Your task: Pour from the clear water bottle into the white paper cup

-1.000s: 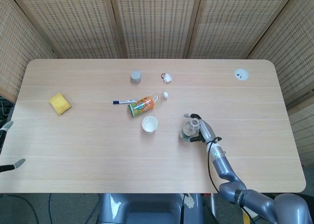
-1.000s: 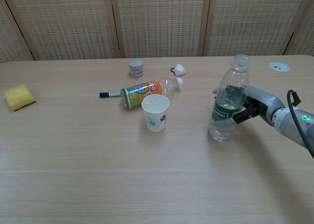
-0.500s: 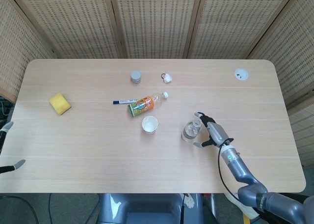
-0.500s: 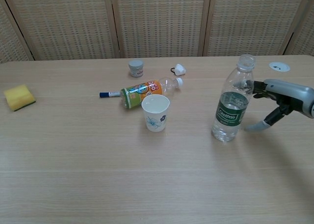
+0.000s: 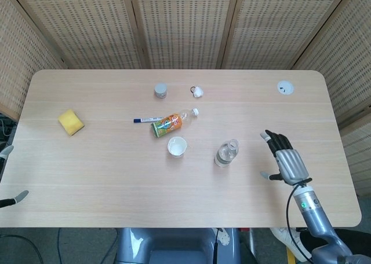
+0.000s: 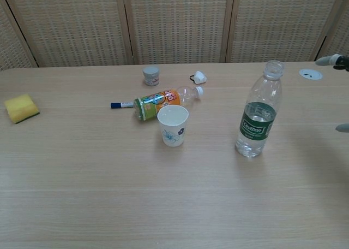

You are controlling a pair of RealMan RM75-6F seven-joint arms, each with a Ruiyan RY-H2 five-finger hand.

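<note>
The clear water bottle with a green label stands upright and uncapped on the table, also seen in the chest view as bottle. The white paper cup stands upright to its left, a flower print on the cup. My right hand hovers to the right of the bottle, apart from it, fingers spread and holding nothing. In the chest view only its fingertips show at the right edge. Of my left hand only grey tips show at the left edge of the head view.
An orange-labelled bottle lies on its side just behind the cup, with a blue pen beside it. Further back are a small grey jar and a small white object. A yellow sponge lies far left.
My right hand has let go of the water bottle and drawn away to the right. The bottle stays upright in about the same place.
</note>
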